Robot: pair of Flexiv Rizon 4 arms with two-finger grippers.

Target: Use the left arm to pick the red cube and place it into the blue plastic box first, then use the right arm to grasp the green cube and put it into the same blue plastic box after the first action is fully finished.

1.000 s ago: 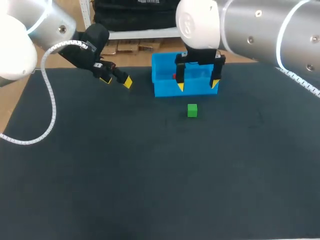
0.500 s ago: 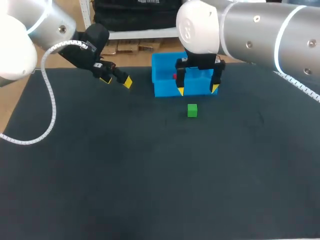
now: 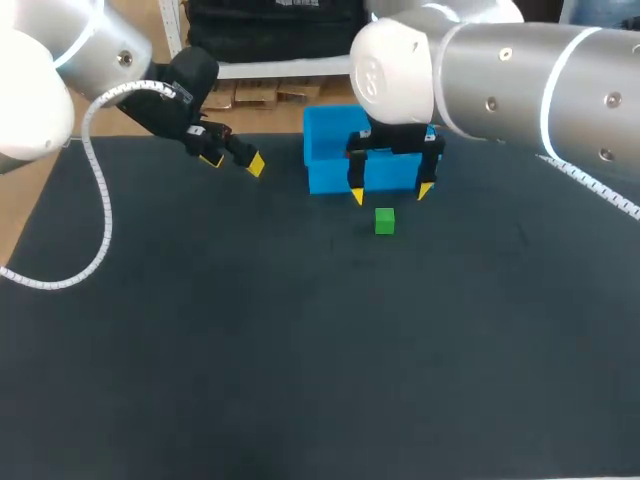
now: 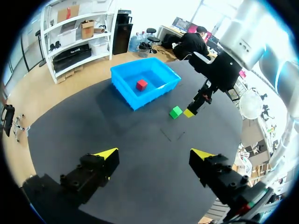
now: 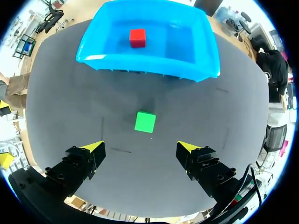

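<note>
Right end effector (image 3: 391,193) lowered toward green cube (image 3: 385,221), spread wide.

Red cube (image 5: 137,38): plain solid red, no markings. Green cube (image 5: 145,122): plain bright green. Blue plastic box (image 5: 196,60): uniform bright blue, walls and floor alike, with a paler sheen on the inside. Table (image 3: 300,350): dark charcoal, near-black matte surface, unpatterned apart from a few faint thin marks near the green cube. Left gripper (image 3: 233,162): black fingers (image 4: 88,175) with bright yellow tips. Right gripper (image 3: 391,193): the same, black bodies ending in yellow wedges. Left arm (image 3: 100,50): silver-grey shell, white joint, black wrist section. Cable (image 3: 107,228): white, spiral-wrapped. Right arm (image 3: 520,80): silver-grey link with a pale ring band and small dark dots, white rounded joint.
</note>
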